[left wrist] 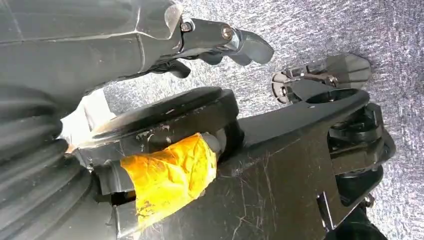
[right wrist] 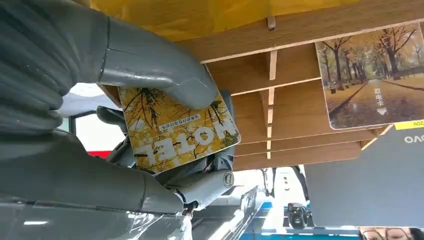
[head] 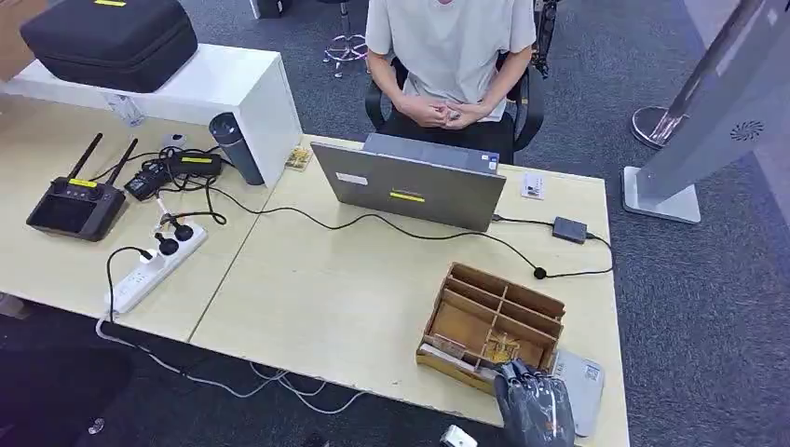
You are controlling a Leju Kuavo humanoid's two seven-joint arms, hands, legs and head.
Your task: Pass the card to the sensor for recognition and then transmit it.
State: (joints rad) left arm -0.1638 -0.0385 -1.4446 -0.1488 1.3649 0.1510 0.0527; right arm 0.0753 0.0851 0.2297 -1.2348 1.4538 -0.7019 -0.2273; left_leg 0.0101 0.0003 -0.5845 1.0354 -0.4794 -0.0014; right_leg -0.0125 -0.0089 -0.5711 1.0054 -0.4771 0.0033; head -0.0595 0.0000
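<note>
My right hand (head: pixel 533 405) is at the table's near edge, right against the near side of a wooden divider box (head: pixel 494 321). In the right wrist view the thumb and fingers pinch a yellow tree-print card (right wrist: pixel 177 127) lettered HOTEL, just outside the box's slots (right wrist: pixel 280 75). A second tree-print card (right wrist: pixel 372 75) leans in a compartment. A small dark box on a cable (head: pixel 569 229) lies beside the laptop (head: pixel 410 186). A flat grey device (head: pixel 585 386) lies next to my right hand. My left hand (left wrist: pixel 225 42) hangs over grey carpet and holds nothing, with its fingers loosely apart.
A person (head: pixel 452 56) sits behind the laptop with hands together. A power strip (head: pixel 154 265), a controller with antennas (head: pixel 74 205) and a black case (head: pixel 107 37) occupy the left tables. Cables cross the table's middle. A white stand (head: pixel 708 121) rises on the right.
</note>
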